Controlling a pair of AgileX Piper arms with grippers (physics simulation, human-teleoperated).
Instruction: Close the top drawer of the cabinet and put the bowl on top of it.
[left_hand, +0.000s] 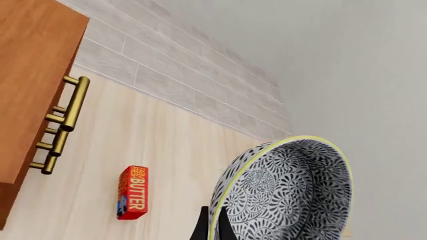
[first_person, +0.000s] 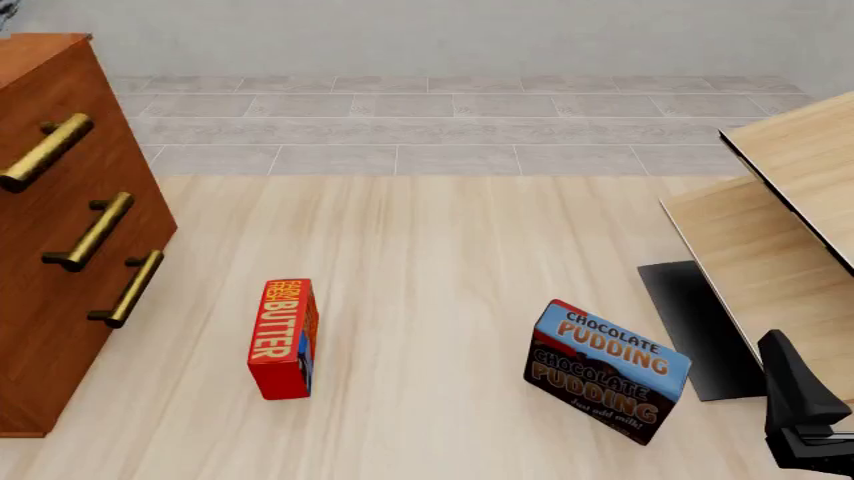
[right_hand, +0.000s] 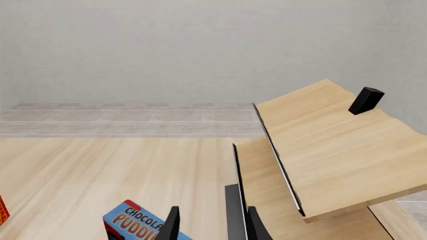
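Observation:
The bowl (left_hand: 293, 192), grey-and-white floral inside with a pale yellow rim, is at the lower right of the left wrist view, tilted on edge. My left gripper (left_hand: 213, 228) is shut on its rim, and dark fingers (left_hand: 202, 227) show on either side. Only a sliver of the bowl and this gripper appears in the front view. The reddish-brown cabinet (first_person: 54, 250) stands at the table's far left. Its top drawer (first_person: 47, 150) looks flush with the two below it. In the left wrist view the cabinet (left_hand: 30, 75) lies off to one side of the bowl. My right gripper (right_hand: 210, 225) is open and empty at the front right (first_person: 801, 415).
A red butter box (first_person: 283, 338) stands on the table right of the cabinet. A chocolate pudding box (first_person: 607, 372) stands just left of my right gripper. Pale light-wood furniture (first_person: 787, 210) with a dark panel fills the right side. A grey tiled strip runs along the back.

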